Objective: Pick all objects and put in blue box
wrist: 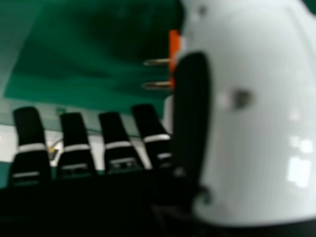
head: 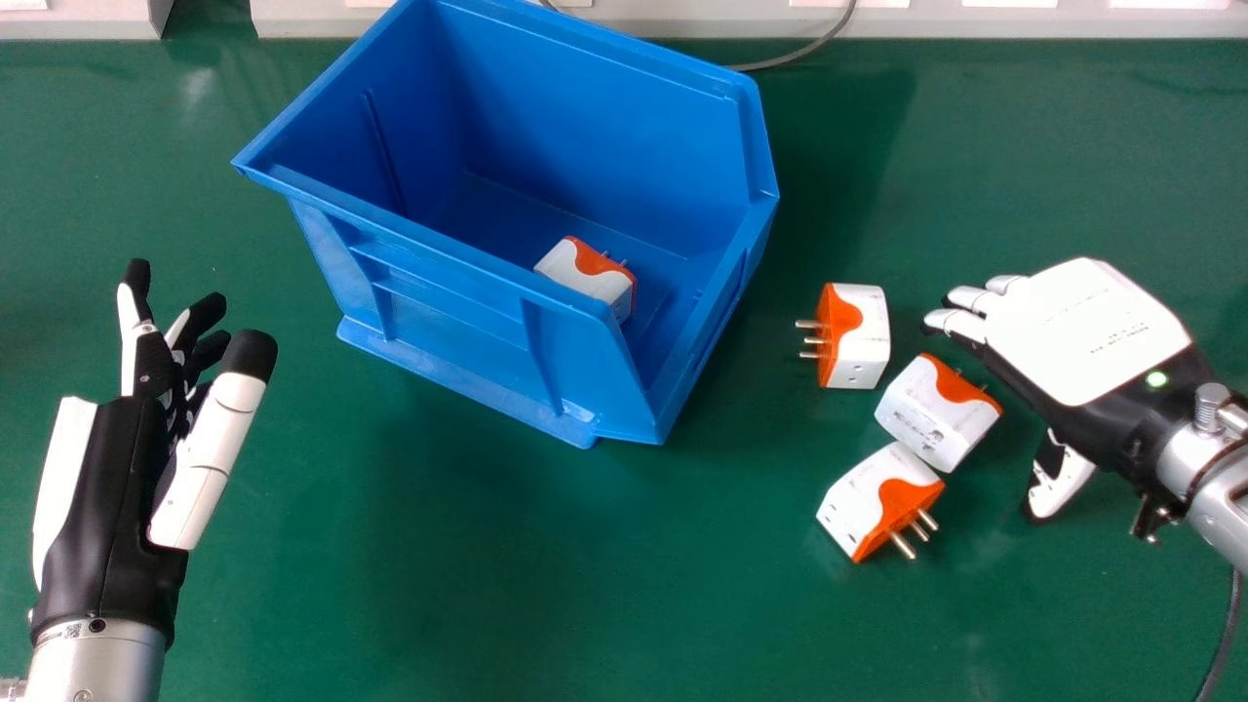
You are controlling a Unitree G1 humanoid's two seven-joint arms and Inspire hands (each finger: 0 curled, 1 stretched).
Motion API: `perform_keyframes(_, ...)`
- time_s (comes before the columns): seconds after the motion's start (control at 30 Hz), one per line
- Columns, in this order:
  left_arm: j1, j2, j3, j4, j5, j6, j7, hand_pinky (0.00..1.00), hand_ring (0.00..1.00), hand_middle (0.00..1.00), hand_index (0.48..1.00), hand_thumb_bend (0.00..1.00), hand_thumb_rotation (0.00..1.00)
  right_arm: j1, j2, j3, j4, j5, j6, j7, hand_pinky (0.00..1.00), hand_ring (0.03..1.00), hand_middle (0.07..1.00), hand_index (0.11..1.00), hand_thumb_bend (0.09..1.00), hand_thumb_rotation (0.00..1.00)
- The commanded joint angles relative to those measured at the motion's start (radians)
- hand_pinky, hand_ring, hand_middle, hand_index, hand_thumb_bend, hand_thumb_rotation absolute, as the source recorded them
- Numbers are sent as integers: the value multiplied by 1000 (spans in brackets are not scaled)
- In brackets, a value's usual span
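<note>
One white and orange plug adapter (head: 587,271) lies inside the blue box (head: 468,283). To the box's right, three more are on the table: one adapter (head: 858,336) with its pins toward the box, a middle adapter (head: 936,414), and a front adapter (head: 877,499) touching the middle one. My right hand (head: 1077,327) is open, palm down, just right of them, holding nothing. In the right hand view, beyond the thumb of my right hand (wrist: 118,153), part of an adapter (wrist: 174,42) shows with two pins. My left hand (head: 112,497) stays open and empty at the left.
The green table (head: 439,604) carries everything. Behind the box, a pale metal edge (head: 975,21) runs along the back, with a grey cable (head: 809,49) in front of it. Another dark cable (head: 1224,624) hangs at the lower right, beneath my right forearm.
</note>
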Motion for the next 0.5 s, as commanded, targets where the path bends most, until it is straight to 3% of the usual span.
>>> perform_keyframes(0.0,6,1,1,-26,-2,1,7,874,916,942,923,800,922,-25,12,9,-1,-3,15,-13,711,847,879,837,715,215)
perform_keyframes(0.3,15,-5,-8,-55,13,17,14,876,917,942,923,800,923,-53,33,38,-15,-5,26,25,710,840,869,827,721,211)
perform_keyframes(0.47,16,-5,-12,-60,11,27,16,878,918,943,923,800,924,-75,25,46,-41,5,10,85,711,834,859,819,725,205)
